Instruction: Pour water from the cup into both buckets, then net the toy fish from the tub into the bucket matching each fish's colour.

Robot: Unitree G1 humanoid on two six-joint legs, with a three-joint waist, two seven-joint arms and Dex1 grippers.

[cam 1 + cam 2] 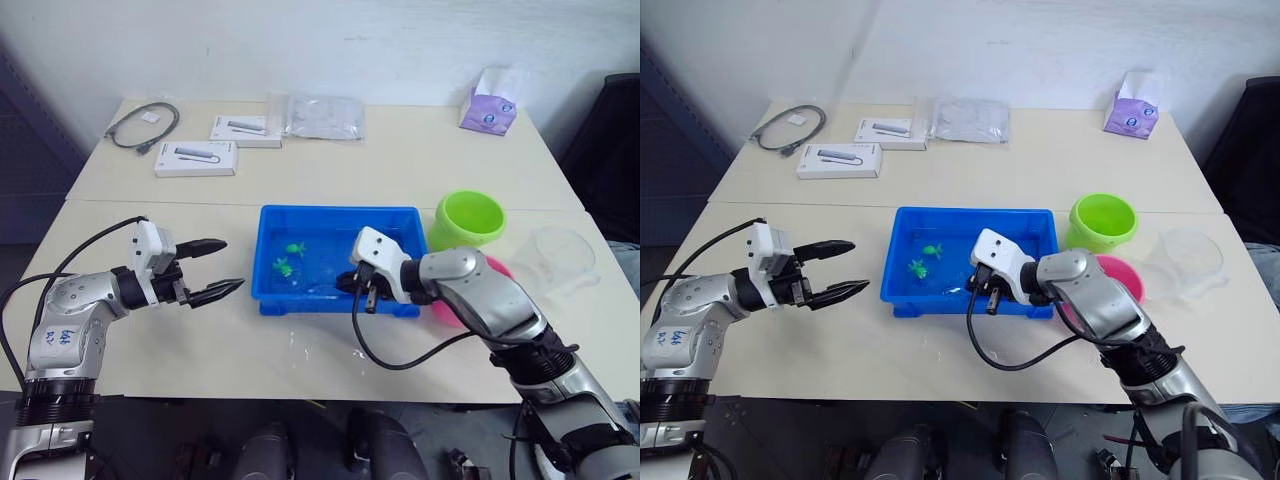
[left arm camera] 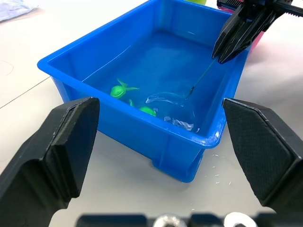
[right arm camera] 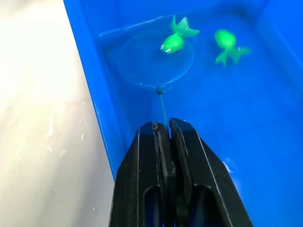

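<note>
Pale table (image 1: 330,190), blue tub (image 1: 337,217) in the middle. Netting step now: right gripper (image 3: 163,130) pinched tight on net (image 3: 154,59) inside tub, near 2 green fish (image 3: 173,42). Left gripper (image 1: 215,268) beside tub, wide open, empty. Next: scoop 1 fish, lift to green bucket (image 1: 468,220).

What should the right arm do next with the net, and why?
Probably slide the net further under the nearest green fish and lift. The right end effector is shut on the handle, the hoop lies in the tub, and that fish sits just over its far rim.
</note>
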